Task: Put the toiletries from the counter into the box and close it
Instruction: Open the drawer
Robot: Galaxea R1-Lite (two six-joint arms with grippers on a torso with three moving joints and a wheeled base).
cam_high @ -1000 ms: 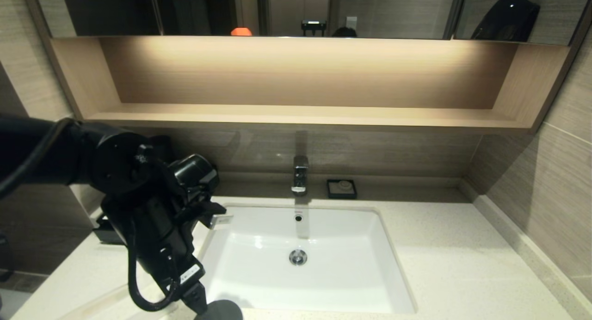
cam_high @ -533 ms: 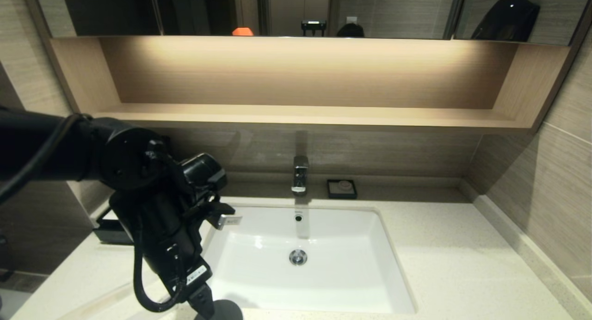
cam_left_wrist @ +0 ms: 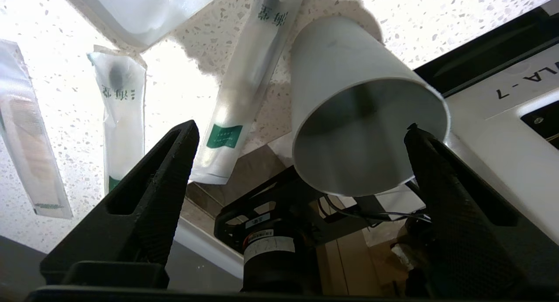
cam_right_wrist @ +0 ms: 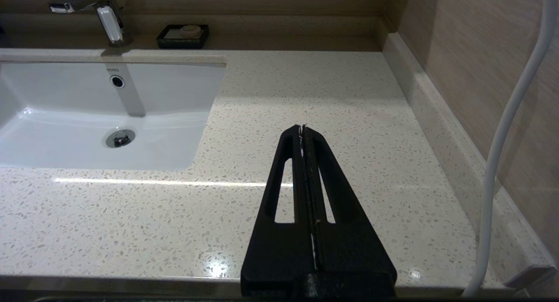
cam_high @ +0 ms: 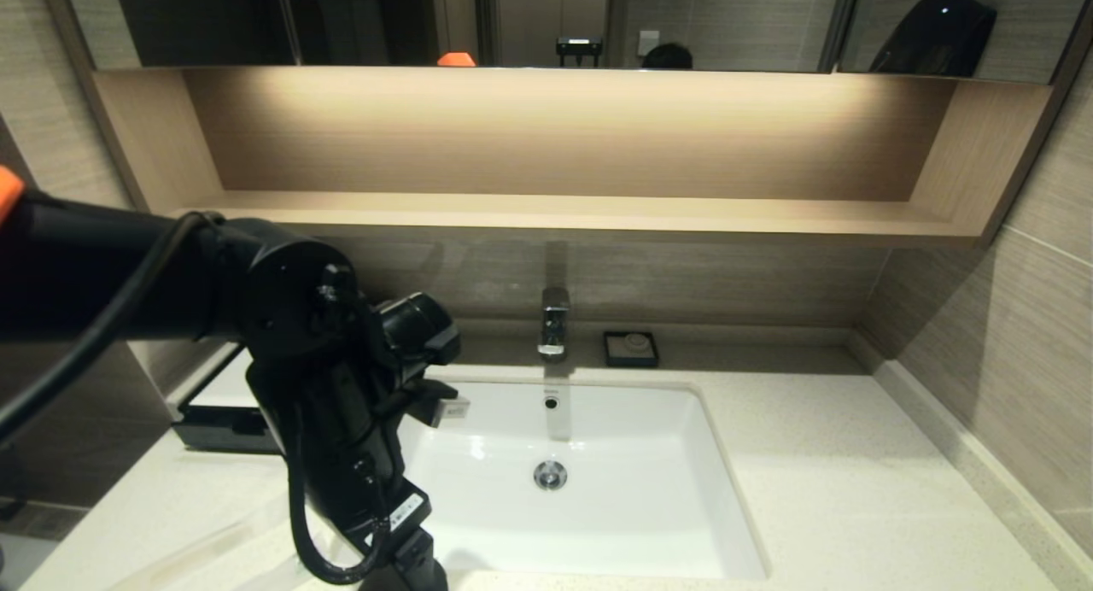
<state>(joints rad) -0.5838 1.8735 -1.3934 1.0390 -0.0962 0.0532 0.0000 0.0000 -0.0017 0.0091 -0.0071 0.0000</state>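
Several toiletries packets lie on the speckled counter (cam_high: 837, 488): one long packet (cam_left_wrist: 251, 75), a shorter one (cam_left_wrist: 122, 118) and another at the edge of the left wrist view (cam_left_wrist: 26, 140). My left gripper (cam_left_wrist: 301, 125) is open and empty, hovering above them; a white cup (cam_left_wrist: 349, 110) stands between its fingertips in that view. In the head view my left arm (cam_high: 341, 420) partly hides the packets. The black box with a white top (cam_high: 218, 403) sits at the counter's left rear, partly behind the arm. My right gripper (cam_right_wrist: 302, 127) is shut and empty over the counter right of the basin.
The white basin (cam_high: 598, 454) fills the middle of the counter, with a faucet (cam_high: 553, 322) and a small black soap dish (cam_high: 631, 348) behind it. A wooden shelf runs above. A wall borders the counter on the right. A larger flat packet (cam_left_wrist: 144, 9) lies beyond the slim ones.
My left arm has moved to the right, uncovering more of the box's white top. The right arm has not moved.
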